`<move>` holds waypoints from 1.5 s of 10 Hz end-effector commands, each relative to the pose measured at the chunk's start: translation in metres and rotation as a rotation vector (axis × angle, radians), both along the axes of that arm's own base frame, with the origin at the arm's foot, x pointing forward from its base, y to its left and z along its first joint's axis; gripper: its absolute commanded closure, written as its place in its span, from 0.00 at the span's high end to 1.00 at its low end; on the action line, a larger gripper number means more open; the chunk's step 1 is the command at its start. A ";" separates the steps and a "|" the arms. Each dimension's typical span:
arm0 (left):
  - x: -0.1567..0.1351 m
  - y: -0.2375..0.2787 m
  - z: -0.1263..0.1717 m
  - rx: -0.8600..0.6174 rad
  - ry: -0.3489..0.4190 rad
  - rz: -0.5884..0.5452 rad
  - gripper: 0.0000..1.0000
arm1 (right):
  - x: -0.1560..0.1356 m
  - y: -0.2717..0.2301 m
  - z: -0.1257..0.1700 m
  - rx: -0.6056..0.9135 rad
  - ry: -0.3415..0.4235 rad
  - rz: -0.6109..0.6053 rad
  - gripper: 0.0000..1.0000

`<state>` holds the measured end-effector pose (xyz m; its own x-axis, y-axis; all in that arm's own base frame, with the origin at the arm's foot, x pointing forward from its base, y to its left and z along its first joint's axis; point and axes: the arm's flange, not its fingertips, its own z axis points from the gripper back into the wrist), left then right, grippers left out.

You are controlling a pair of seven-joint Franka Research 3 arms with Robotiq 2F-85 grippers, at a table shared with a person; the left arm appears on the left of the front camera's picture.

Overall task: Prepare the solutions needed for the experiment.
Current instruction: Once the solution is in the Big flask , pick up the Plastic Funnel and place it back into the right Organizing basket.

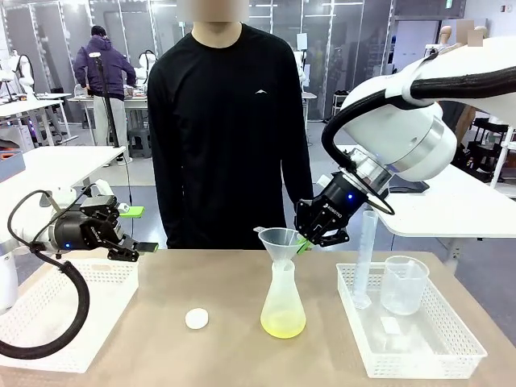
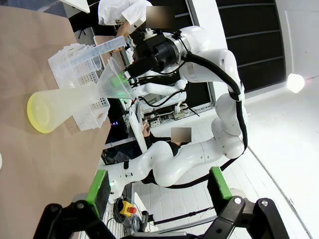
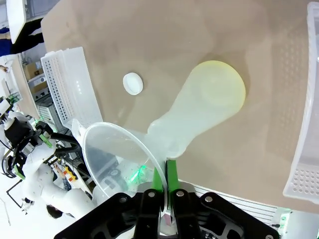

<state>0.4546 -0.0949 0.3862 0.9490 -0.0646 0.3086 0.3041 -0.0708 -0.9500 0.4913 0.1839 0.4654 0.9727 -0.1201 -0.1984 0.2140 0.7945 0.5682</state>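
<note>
A translucent conical flask (image 1: 283,305) stands mid-table with a shallow layer of lime-yellow solution (image 1: 283,325) in its base; the solution (image 3: 219,88) glows through the flask bottom in the right wrist view and shows as a yellow disc, the solution (image 2: 39,113), in the left wrist view. A clear funnel (image 1: 279,242) sits in the flask's neck. My right gripper (image 1: 310,239) is shut on the funnel (image 3: 117,157) rim. My left gripper (image 1: 139,229) hangs open over the left basket, holding nothing.
A small white round cap (image 1: 197,318) lies on the table left of the flask. A white basket (image 1: 443,339) at right holds a graduated cylinder (image 1: 364,258) and a beaker (image 1: 403,284). Another white basket (image 1: 60,318) sits at left. A person stands at the far side.
</note>
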 end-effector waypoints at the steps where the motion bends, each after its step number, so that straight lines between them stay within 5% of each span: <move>1: 0.001 -0.001 0.001 -0.001 -0.003 0.004 1.00 | -0.021 0.001 0.022 -0.057 0.003 -0.035 0.00; 10: 0.001 -0.001 0.001 -0.001 -0.003 0.004 1.00 | -0.031 -0.019 0.086 0.001 -0.240 0.009 0.00; 13: 0.001 -0.001 0.001 -0.001 -0.003 0.004 1.00 | -0.039 -0.028 0.098 0.024 -0.263 0.016 0.00; 15: 0.001 -0.001 0.001 -0.001 -0.003 0.004 1.00 | -0.050 -0.046 0.101 0.011 -0.211 0.003 0.00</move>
<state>0.4547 -0.0949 0.3863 0.9490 -0.0645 0.3087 0.3042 -0.0708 -0.9500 0.4514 0.1490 0.5687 0.9928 -0.1143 0.0343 0.0704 0.7932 0.6049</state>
